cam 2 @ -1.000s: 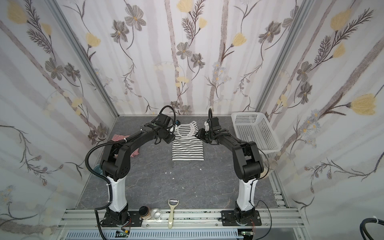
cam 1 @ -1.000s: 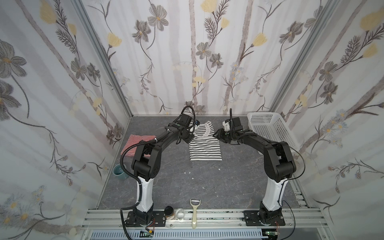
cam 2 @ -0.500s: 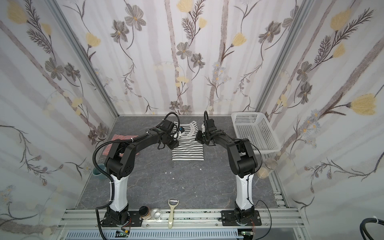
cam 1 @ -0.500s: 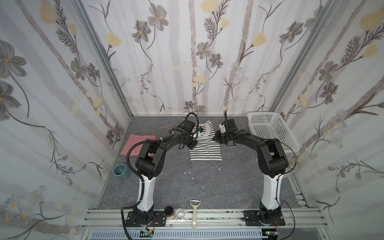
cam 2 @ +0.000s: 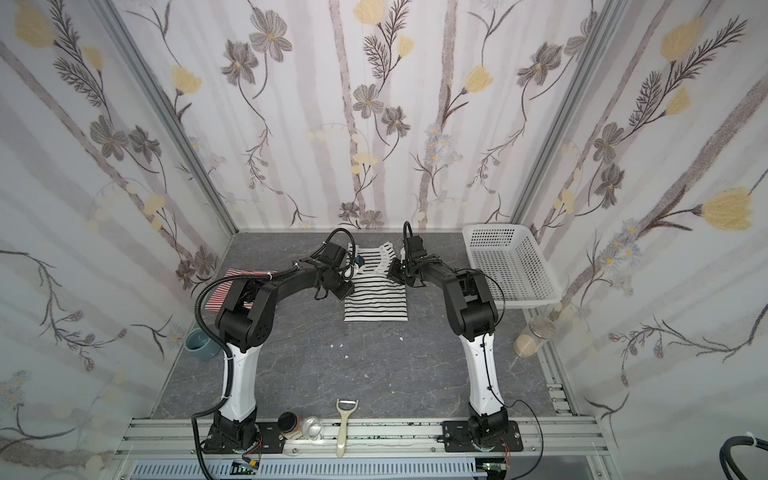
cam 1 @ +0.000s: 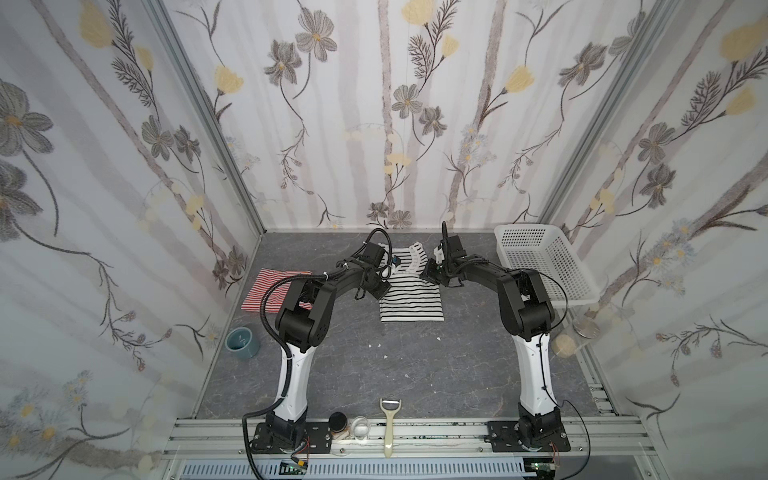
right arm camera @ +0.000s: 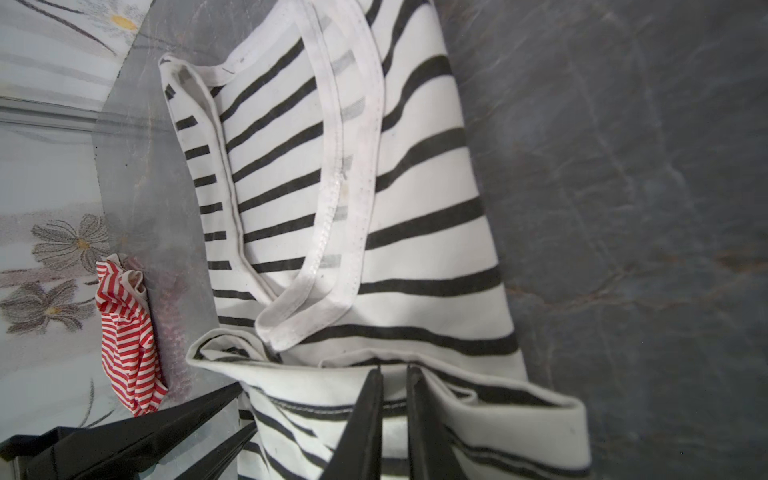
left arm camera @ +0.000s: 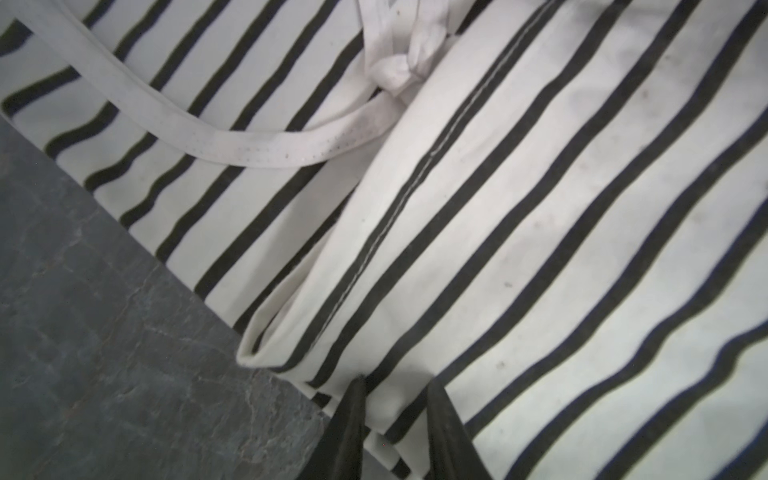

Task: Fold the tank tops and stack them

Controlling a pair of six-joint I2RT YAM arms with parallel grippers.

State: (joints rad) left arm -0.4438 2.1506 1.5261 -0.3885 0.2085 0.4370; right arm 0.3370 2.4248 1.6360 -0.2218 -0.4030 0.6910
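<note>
The white tank top with black stripes (cam 1: 411, 303) (cam 2: 376, 305) lies flat at the back middle of the grey table, straps toward the wall. My left gripper (cam 1: 380, 289) (cam 2: 345, 291) (left arm camera: 395, 378) is part open at a folded edge of it on its left side. On its right side my right gripper (cam 1: 428, 275) (cam 2: 392, 273) (right arm camera: 394, 369) is almost shut at a raised fold of the same top. The red-and-white tank top (cam 1: 270, 291) (cam 2: 219, 296) (right arm camera: 124, 328) lies folded flat at the left wall, partly hidden behind the left arm.
A white perforated basket (cam 1: 540, 266) (cam 2: 511, 266) stands at the back right. A teal cup (cam 1: 242, 341) sits by the left wall and a jar (cam 1: 586, 328) by the right wall. A peeler (cam 1: 390, 424) and small jars lie on the front rail.
Both grippers have come down and partly closed at the edges of the black-striped top. Both wrists shifted slightly along its sides; the red-and-white top has not moved.
</note>
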